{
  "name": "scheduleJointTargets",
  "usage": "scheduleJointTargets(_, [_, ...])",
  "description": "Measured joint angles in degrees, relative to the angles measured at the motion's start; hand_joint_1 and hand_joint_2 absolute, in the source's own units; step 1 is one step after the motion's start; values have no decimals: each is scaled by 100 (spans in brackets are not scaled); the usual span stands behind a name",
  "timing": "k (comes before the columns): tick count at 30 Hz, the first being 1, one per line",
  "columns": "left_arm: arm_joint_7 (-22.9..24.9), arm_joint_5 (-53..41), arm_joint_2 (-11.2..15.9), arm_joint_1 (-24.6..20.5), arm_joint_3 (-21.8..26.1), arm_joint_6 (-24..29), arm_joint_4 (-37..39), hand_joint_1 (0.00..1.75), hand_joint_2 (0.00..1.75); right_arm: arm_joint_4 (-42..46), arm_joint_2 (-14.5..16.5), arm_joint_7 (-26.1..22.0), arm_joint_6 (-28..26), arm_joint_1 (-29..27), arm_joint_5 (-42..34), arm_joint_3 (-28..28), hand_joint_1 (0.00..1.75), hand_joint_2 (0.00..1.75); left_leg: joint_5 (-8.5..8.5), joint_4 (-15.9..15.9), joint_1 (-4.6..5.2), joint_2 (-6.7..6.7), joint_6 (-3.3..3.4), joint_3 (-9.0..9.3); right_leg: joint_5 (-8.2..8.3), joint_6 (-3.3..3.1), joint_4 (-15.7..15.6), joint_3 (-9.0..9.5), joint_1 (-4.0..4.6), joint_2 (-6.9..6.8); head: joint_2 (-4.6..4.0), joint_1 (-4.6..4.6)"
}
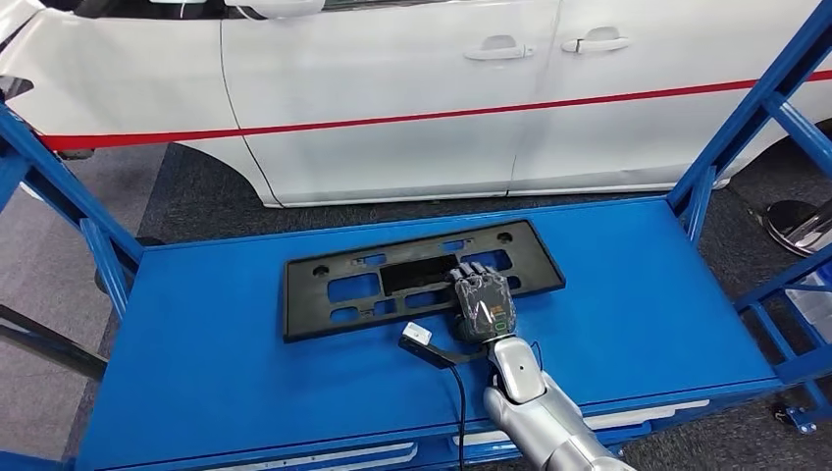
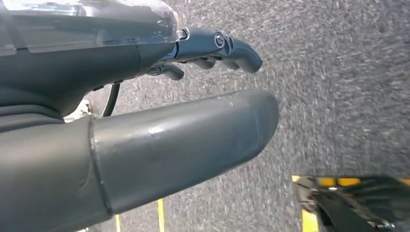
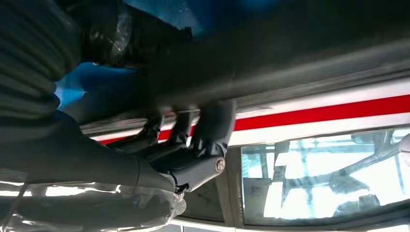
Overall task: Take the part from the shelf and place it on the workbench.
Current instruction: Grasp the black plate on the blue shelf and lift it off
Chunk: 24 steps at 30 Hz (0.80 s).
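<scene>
Part [image 1: 412,280]: flat black slotted plate on blue workbench [image 1: 245,392], w/ right hand [image 1: 483,302] gripping edge.

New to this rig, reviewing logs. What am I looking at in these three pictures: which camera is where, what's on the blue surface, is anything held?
It is a two-legged humanoid robot with silver arms and many-fingered hands.

The head view looks forward and down from high on its body. A black plastic part, a flat frame with cut-outs, lies on the blue shelf; a white car stands behind. The right hand rests on the part's near edge, fingers over it; whether it truly grips is unclear.

The right wrist view sits close behind that hand: dark fingers curl against the part's blurred edge.

The left wrist view shows the left hand hanging over grey floor, holding nothing, fingers apart.
</scene>
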<state>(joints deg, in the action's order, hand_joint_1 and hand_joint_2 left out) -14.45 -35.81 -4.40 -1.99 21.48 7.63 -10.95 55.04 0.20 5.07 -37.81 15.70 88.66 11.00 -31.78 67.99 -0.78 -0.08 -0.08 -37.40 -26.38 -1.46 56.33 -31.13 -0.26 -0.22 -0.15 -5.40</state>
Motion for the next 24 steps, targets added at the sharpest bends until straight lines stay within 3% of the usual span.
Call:
scheduleJointTargets(2, [0,-2,-1,10,26,0,0,0,0,-14,27,-17,0,0,11,-33,175,175,-174,571,-6,1,-28,-267,-10,-8,12,1,9,-2,-1,1])
scheduleJointTargets(3, [0,-3,1,14,37,0,0,0,0,-19,33,-24,0,0,12,-47,175,175,-95,562,-8,2,-36,-261,-19,-5,24,5,9,1,-1,1])
scheduleJointTargets(5, [0,-4,2,16,52,0,0,0,0,-31,46,-38,0,2,11,-80,175,175,296,-80,-20,4,-41,56,-56,19,68,15,3,10,-2,1])
scheduleJointTargets(7, [0,-10,1,6,58,0,0,0,0,-44,67,-52,0,6,11,-121,175,175,513,-738,-25,0,-15,378,-105,71,136,0,28,23,-2,-1])
scheduleJointTargets(12, [7,-14,-7,2,70,0,0,0,0,-77,93,-100,0,-1,9,-169,175,175,532,-935,-16,-6,139,451,-168,192,225,-49,41,43,0,-2])
scheduleJointTargets(14, [8,-15,-14,-2,75,0,0,0,0,-91,94,-121,0,-6,7,-177,175,175,554,-963,-35,4,205,449,-421,253,612,-224,17,41,-1,-3])
scheduleJointTargets(16, [9,-16,-15,-4,85,0,0,0,0,-110,100,-156,0,-10,-24,-180,175,175,556,-963,-31,7,231,434,-789,294,1381,-597,-5,37,-1,-2])
scheduleJointTargets(18, [9,-13,-15,-2,98,-1,0,0,0,-126,136,-328,0,-16,-170,-180,175,175,554,-962,-29,8,231,434,-934,312,1922,-879,-21,36,0,-2])
scheduleJointTargets(20, [7,-5,-21,1,132,-2,0,0,0,-44,224,-933,0,-40,-631,-192,175,175,543,-961,-35,5,220,462,-661,297,1650,-771,-33,35,0,-3])
scheduleJointTargets(22, [-5,13,-41,4,193,7,0,0,0,271,417,-1984,-1,-133,-1621,-211,175,175,521,-961,-45,2,188,501,-241,244,808,-374,-34,40,0,-4])
scheduleJointTargets(24, [-28,29,-59,-4,272,31,0,0,0,799,688,-2891,-2,-321,-2832,-139,175,175,504,-954,-35,2,129,505,-67,197,278,-144,-10,44,-1,-2])
